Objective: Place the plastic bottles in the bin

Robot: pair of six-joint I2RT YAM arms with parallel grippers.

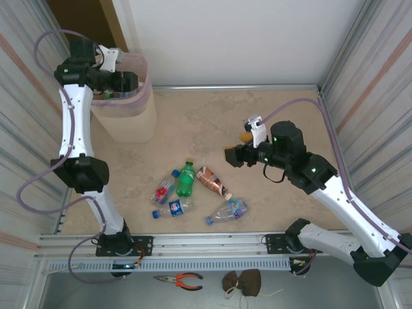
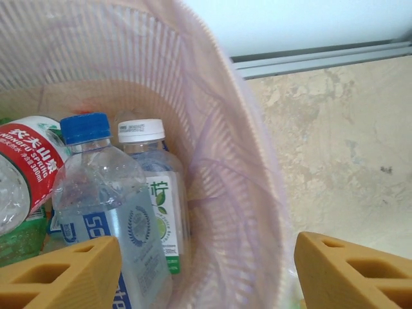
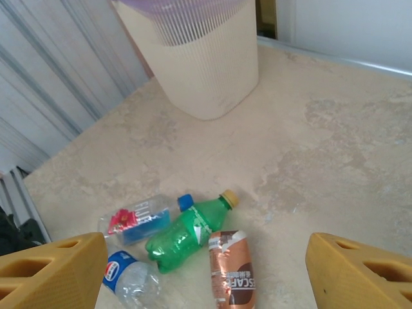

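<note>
Standing in the pale perforated bin point(image 1: 132, 125), clear bottles point(image 2: 109, 206) show blue and white caps; five loose bottles point(image 1: 186, 181) lie on the beige marbled table point(image 1: 270, 109) between corrugated walls point(image 1: 22, 71). The left gripper point(image 2: 206, 264) over the bin and the right gripper point(image 3: 206, 264) gape empty.

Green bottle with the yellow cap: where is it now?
In the top view the green bottle lies on the table, near middle, between a red-labelled clear bottle at left and a brown coffee bottle at right.
</note>
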